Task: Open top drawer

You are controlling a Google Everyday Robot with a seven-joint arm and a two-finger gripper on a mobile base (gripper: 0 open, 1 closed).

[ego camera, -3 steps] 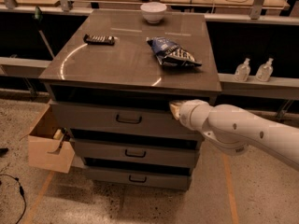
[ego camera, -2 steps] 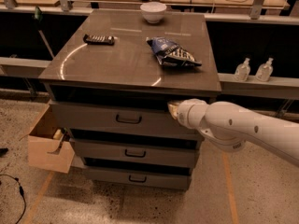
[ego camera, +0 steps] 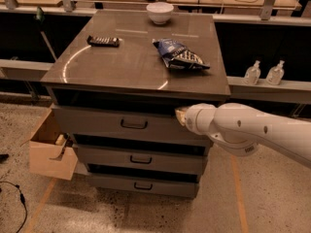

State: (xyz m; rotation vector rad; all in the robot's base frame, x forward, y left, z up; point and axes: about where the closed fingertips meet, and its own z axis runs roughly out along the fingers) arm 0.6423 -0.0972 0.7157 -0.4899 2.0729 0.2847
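The top drawer [ego camera: 97, 122] is the widest grey front just under the cabinet's countertop. It has a dark wire pull handle [ego camera: 133, 125] at its centre and a dark gap along its upper edge. My gripper [ego camera: 180, 115] is at the end of the white arm [ego camera: 243, 129], which comes in from the right. It sits at the drawer's upper right edge, to the right of the handle and level with the gap. Its tip is visible just left of the white wrist.
Two shorter grey drawers [ego camera: 141, 159] [ego camera: 142, 185] sit below. On the countertop [ego camera: 126, 67] lie a blue snack bag [ego camera: 181, 55], a dark bar [ego camera: 103, 41] and a white bowl [ego camera: 160, 12]. A light wooden box [ego camera: 46, 149] stands open at the cabinet's left. Two bottles [ego camera: 264, 73] are on the right shelf.
My gripper has crept slightly left along the top drawer's upper edge. The drawers and the things on the countertop have not visibly moved.
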